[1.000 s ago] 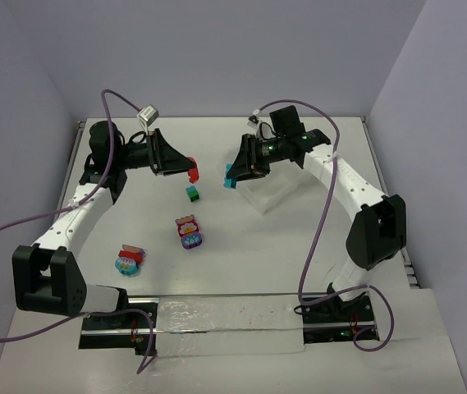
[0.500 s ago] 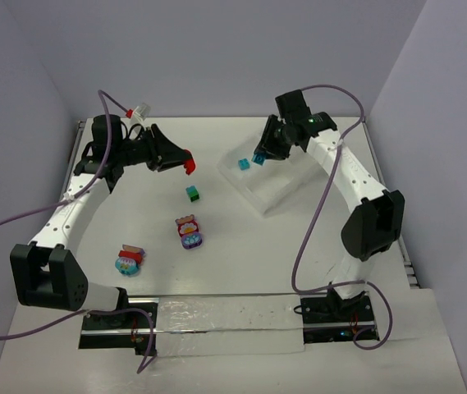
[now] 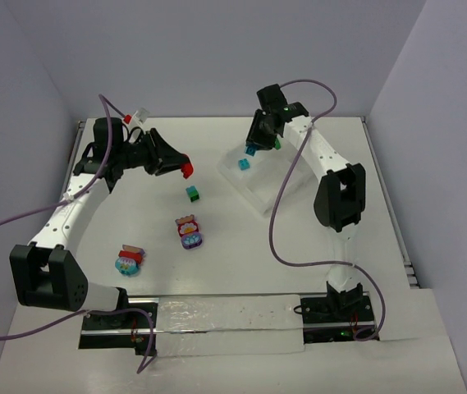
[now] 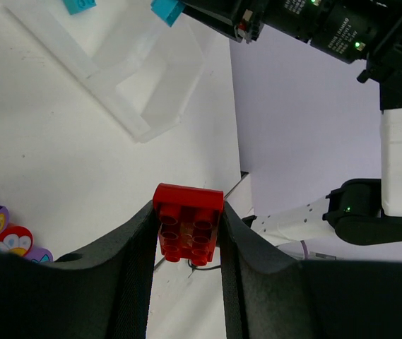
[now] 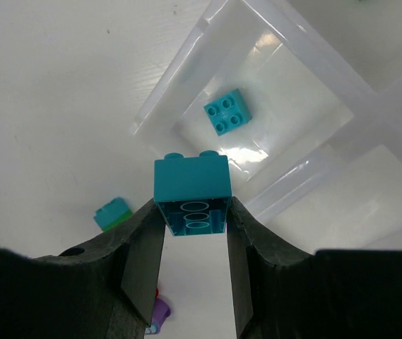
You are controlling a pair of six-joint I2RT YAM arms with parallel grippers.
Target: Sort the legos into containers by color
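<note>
So the left arm (image 3: 67, 215) arcs up the frame's left side, left gripper (image 3: 185, 170) aimed right, pinching a red brick (image 4: 187, 217). Right arm (image 3: 325, 162) folds toward upper centre, right gripper (image 3: 253, 150) pointing down, squeezing a teal brick (image 5: 191, 185).

Bright, even, diffuse light fills every view, washing the white worktop (image 3: 241, 246) nearly blank. Shadows under the arms (image 3: 69, 212) are faint and soft-edged. A glare patch sits on the clear tray (image 5: 243, 152) floor. Near each wrist lens the black fingers (image 5: 137, 261) look soft and featureless; the red lego (image 4: 188, 219) and teal lego (image 5: 191, 191) are crisp.
</note>
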